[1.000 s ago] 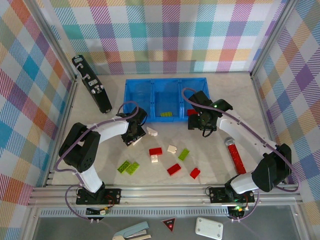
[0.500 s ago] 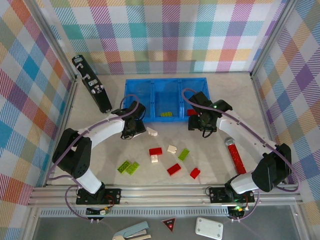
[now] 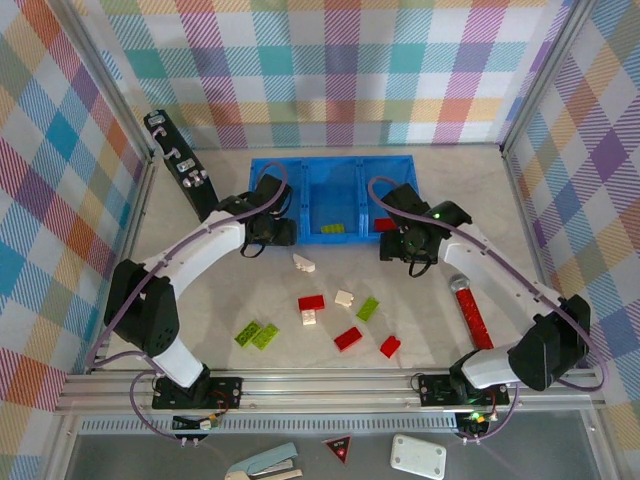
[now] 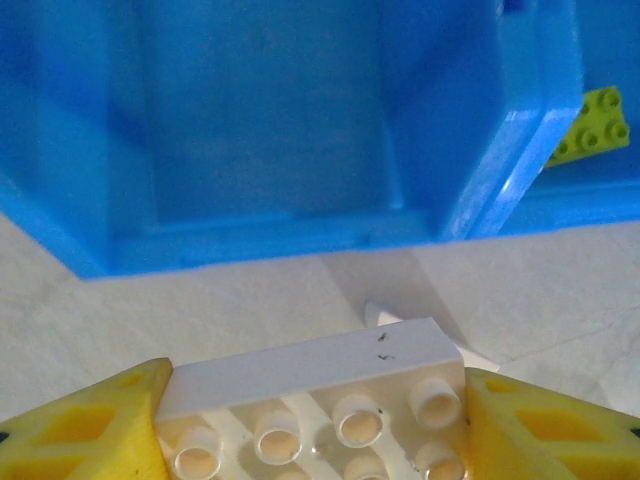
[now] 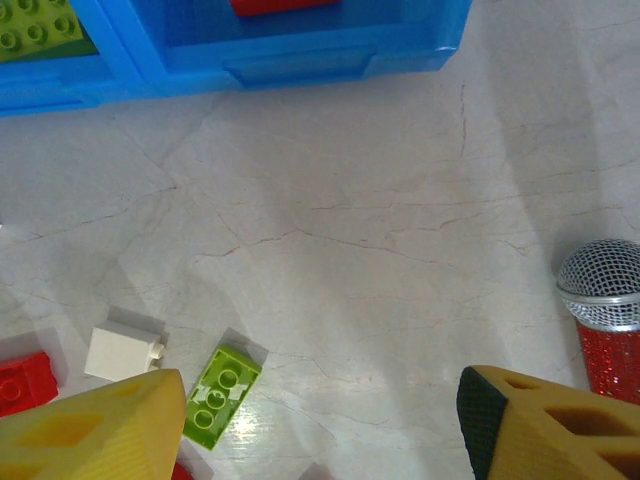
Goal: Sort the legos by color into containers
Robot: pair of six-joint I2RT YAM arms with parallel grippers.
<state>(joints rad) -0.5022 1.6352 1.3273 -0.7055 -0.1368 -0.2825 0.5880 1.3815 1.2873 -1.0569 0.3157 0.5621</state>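
Cream-white brick [image 4: 310,370], lying crosswise in the left jaws that are clenching it, is hovering just below the blue tray's [image 4: 250,245] left compartment at upper frame, while the right jaws are hanging released.

legos [image 3: 311,302] before tray [image 3: 330,195], microphone [image 3: 470,312] at right

white brick [image 4: 320,400] cropped below, microphone [image 5: 604,300] cropped

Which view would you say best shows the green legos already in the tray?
Top external: the green legos lie whole in the tray's middle compartment. Left wrist catches one past a divider; right wrist crops them at its corner.
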